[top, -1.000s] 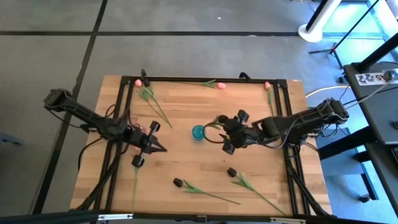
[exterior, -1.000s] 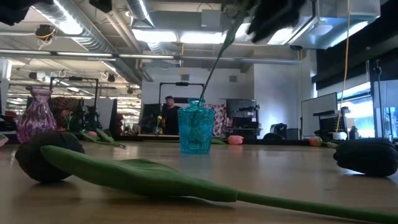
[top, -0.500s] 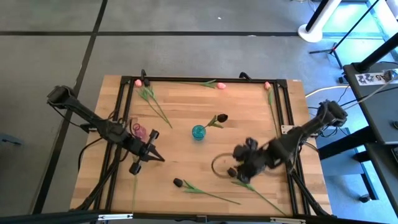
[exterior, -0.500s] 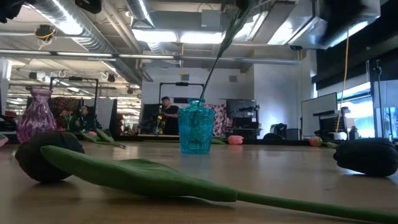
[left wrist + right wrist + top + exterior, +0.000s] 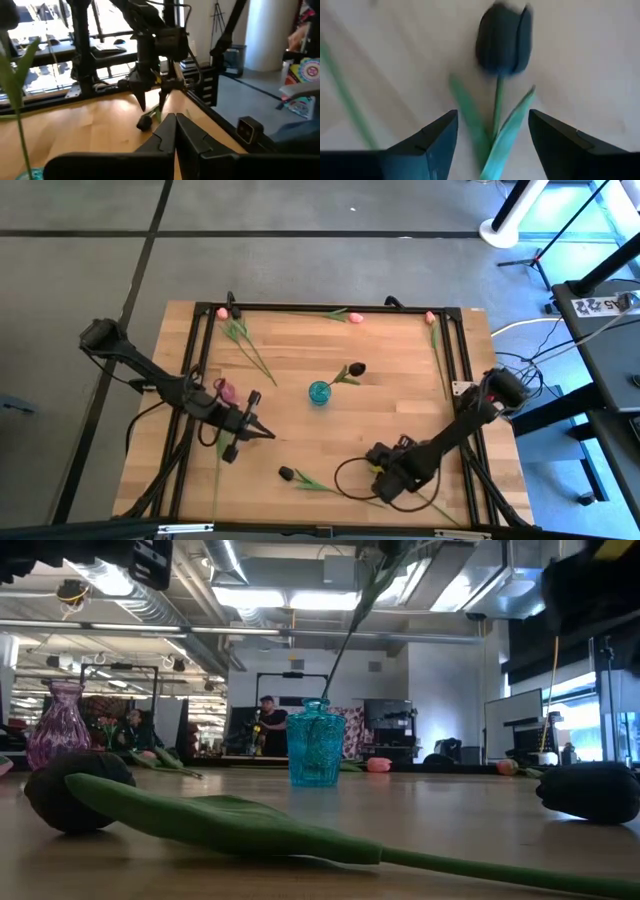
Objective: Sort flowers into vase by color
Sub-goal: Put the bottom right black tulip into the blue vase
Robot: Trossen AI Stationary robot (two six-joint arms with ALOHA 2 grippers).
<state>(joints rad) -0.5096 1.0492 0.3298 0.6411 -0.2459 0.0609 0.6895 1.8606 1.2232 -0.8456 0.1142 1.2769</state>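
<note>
Hovering low over the tabletop (image 5: 400,395) at about five o'clock, the right gripper (image 5: 385,480) has its fingers spread on either side of a dark tulip (image 5: 502,42) lying flat, not touching it. The left gripper (image 5: 262,432) sits at nine o'clock, fingers pressed together and holding nothing. A blue vase (image 5: 319,392) near the centre holds one dark tulip (image 5: 355,369). A purple vase (image 5: 224,390) stands by the left arm. Another dark tulip (image 5: 287,474) lies at six o'clock; pink tulips (image 5: 354,316) lie along the twelve o'clock edge.
</note>
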